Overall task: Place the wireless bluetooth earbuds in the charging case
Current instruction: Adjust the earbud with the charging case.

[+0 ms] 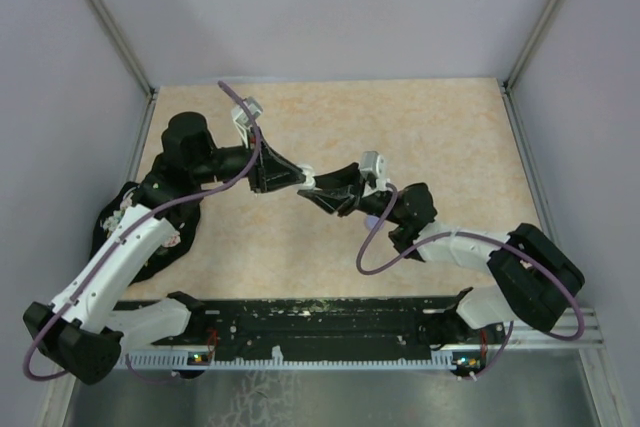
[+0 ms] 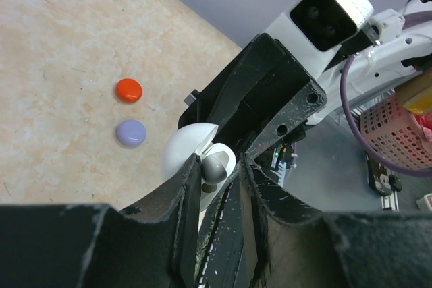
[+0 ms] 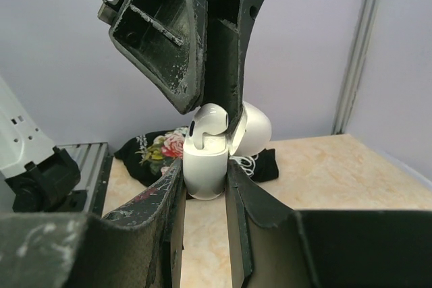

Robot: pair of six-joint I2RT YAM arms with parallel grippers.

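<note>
My right gripper [image 3: 206,166] is shut on the body of a white charging case [image 3: 204,175], held upright above the table with its lid [image 3: 255,129] hinged open to the right. From above, my left gripper [image 2: 221,161] is shut on a white earbud [image 3: 210,122]. The earbud sits at the case's open mouth, stem down and partly inside. In the left wrist view the earbud's grey tip [image 2: 217,166] shows between the fingers, over the open case [image 2: 183,153]. In the top view both grippers meet at mid-table, left [image 1: 303,183] against right [image 1: 320,191], and the white case shows between the fingertips.
A small red round piece [image 2: 129,90] and a lilac one [image 2: 131,132] lie on the beige tabletop [image 1: 440,137]. A black floral pouch [image 3: 154,150] with a white cable [image 3: 247,161] lies at the left edge. A pink basket [image 2: 395,129] stands off the table.
</note>
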